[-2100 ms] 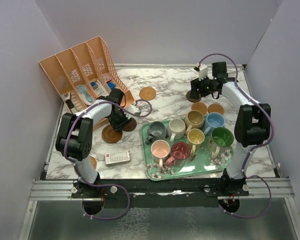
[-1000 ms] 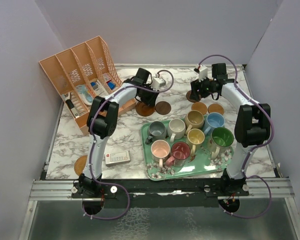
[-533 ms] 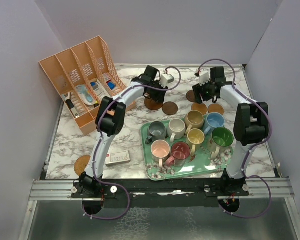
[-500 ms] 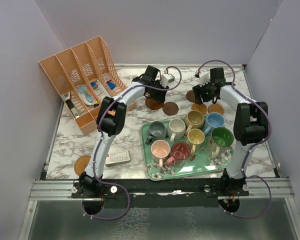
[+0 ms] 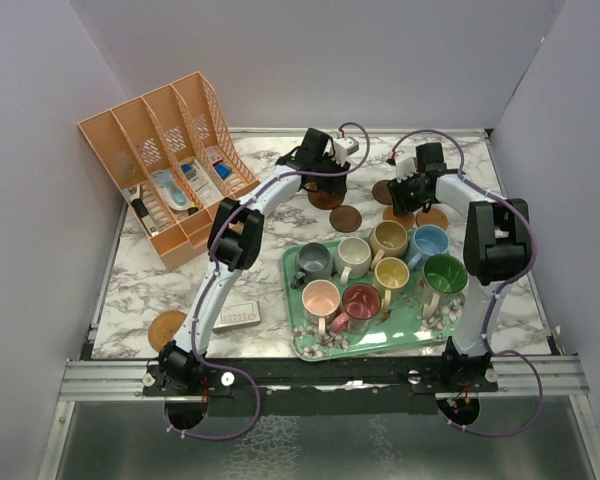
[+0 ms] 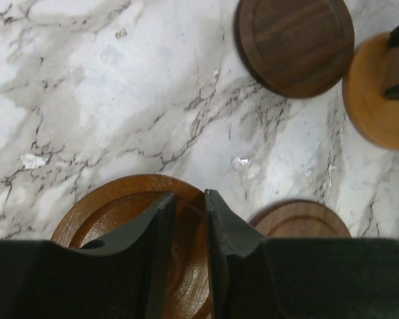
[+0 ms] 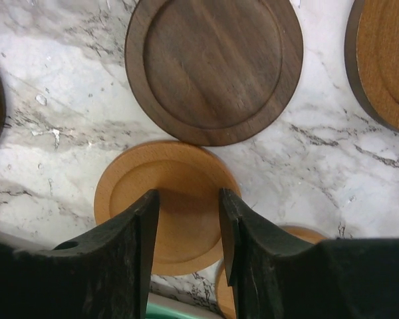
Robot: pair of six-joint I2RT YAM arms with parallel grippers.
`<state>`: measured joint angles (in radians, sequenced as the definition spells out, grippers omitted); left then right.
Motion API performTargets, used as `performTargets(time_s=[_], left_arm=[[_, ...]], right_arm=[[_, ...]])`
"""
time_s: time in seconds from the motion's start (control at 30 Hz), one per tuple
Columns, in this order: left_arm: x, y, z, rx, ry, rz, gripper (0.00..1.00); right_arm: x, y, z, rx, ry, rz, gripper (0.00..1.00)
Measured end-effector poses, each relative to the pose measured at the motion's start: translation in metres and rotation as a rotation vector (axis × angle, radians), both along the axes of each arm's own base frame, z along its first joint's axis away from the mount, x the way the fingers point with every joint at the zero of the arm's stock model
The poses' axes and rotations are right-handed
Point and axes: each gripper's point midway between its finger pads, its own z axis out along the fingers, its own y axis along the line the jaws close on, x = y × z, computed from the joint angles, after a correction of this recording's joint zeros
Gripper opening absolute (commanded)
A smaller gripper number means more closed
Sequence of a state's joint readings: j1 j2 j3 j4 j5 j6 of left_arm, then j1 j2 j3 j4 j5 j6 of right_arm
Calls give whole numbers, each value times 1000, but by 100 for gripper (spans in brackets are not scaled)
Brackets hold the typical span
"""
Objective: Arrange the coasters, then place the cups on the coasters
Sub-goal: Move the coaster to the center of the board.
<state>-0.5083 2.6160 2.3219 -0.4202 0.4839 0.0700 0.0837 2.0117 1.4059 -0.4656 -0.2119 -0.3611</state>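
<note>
Coaster arranging is only partly done. The left end effector (image 6: 184, 219) pinches a mid-brown round wooden coaster (image 6: 113, 212). The right end effector (image 7: 188, 212) is spread over a light-orange round coaster (image 7: 166, 186). All eight glossy ceramic cups (image 5: 354, 255) sit on the green floral tray (image 5: 305, 345).

A white marble-patterned tabletop (image 5: 150, 290) with grey veins fills the middle of the scene. Plain pale lilac-grey walls enclose it: a far wall (image 5: 330, 60), a left wall (image 5: 30, 220) and a right wall (image 5: 575, 200). An aluminium rail (image 5: 100, 378) runs along the near edge, with a dull grey metal sheet (image 5: 330, 445) nearer still. The light is soft and even.
</note>
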Motion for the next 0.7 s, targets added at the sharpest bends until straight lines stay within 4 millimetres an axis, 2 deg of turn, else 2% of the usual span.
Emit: performTargets(time_s=[0.17,0.37,0.57,0.7], left_arm=[[11,-12,1,-54,2,46,31],[22,-22,5,-117,-7,85,42],[24,-25,13,-153,-19,63,57],[28,-26,33,-212,-27,33,69]], right_arm=[[4,10,-1,44,2,37,36],[7,29,2,143,6,80,34],[7,58,4,250,37,145,34],[2,68,8,290,54,172,37]])
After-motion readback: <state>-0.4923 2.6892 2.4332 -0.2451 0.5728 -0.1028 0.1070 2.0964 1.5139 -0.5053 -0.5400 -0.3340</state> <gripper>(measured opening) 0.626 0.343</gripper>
